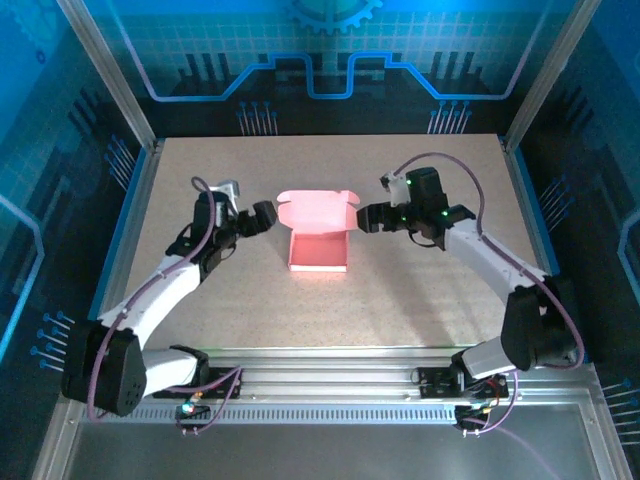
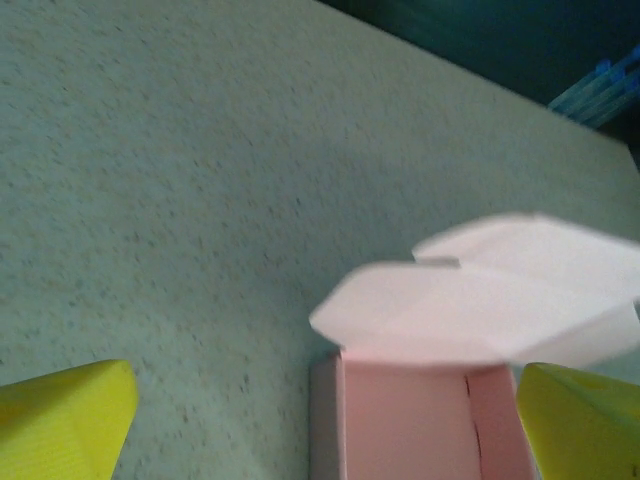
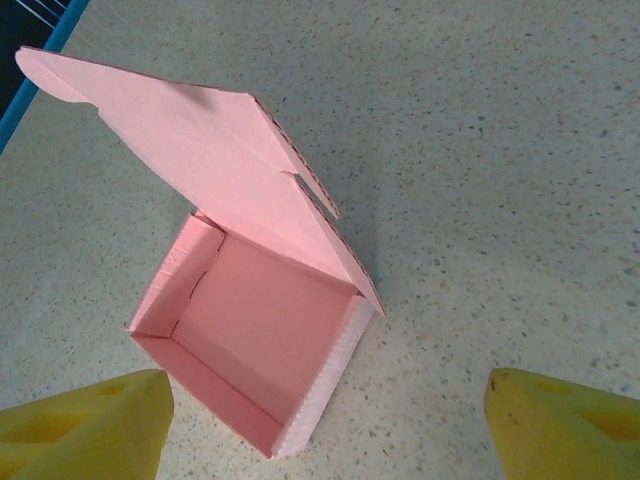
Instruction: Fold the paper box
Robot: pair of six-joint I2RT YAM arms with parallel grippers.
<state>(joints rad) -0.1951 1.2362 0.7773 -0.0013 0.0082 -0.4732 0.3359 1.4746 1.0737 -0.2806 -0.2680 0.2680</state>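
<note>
1. The left gripper (image 1: 264, 217) stands wide with nothing clamped. In its wrist view one yellow finger (image 2: 65, 420) is well clear of the card. The other lies just beside the box's side wall, and whether it touches cannot be told.
2. The right gripper (image 1: 366, 217) is also spread wide and holds nothing. Its wrist view shows the box lying ahead of the fingertips, apart from them.
3. The paper box (image 1: 318, 250) sits mid-table between the two grippers, its pink tray open and resting flat on the surface. Its lid (image 1: 315, 207) is raised at the far side, leans back away from the tray, and stands in the line between the two gripper tips.
4. The table (image 1: 420, 300) is a pale speckled board with blue strips along its left and right edges.
5. Blue-lit wall panels (image 1: 320, 50) with a circuit pattern enclose it, framed by slanting aluminium posts (image 1: 105, 75).
6. At the near edge an aluminium rail (image 1: 330, 370) carries both arm bases. A purple cable (image 1: 475, 190) loops over the right arm.
</note>
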